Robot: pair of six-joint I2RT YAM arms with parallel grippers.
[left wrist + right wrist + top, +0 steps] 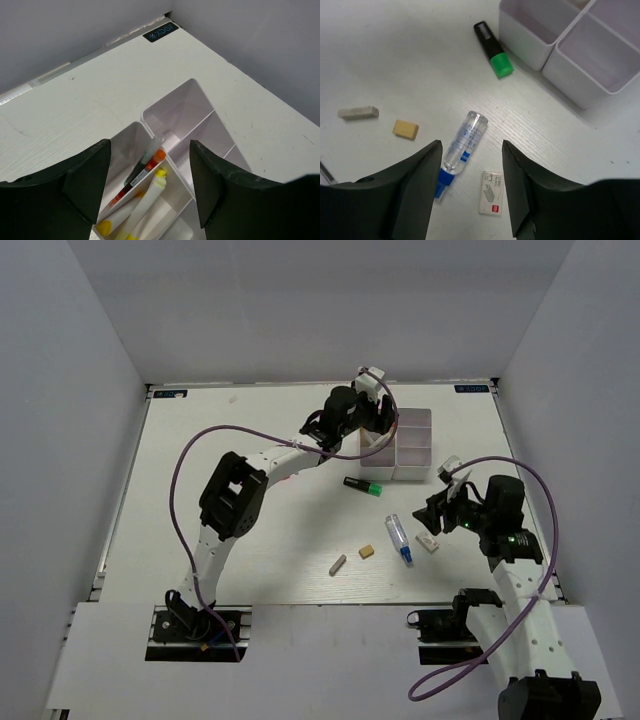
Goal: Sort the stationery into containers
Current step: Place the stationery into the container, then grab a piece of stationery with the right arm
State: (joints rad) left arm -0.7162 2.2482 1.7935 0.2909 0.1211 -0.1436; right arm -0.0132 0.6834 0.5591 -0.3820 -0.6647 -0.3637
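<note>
Right gripper (470, 185) is spread and empty, directly over the blue-tipped clear tube (462, 145), which lies on the table (395, 60) on the near side of the white six-compartment box (535, 50). The tube's long axis runs between the fingers (415, 190), slightly skewed, so I'd trim wrist yaw first. Left gripper (150, 187) is spread and empty over the box, so the right arm's nearer.

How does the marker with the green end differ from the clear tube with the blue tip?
The marker has a black opaque body; the tube is clear with a printed label. The marker lies close to the white box; the tube lies farther from it. The tube looks longer than the marker. Both lie flat on the table, unheld.
</note>
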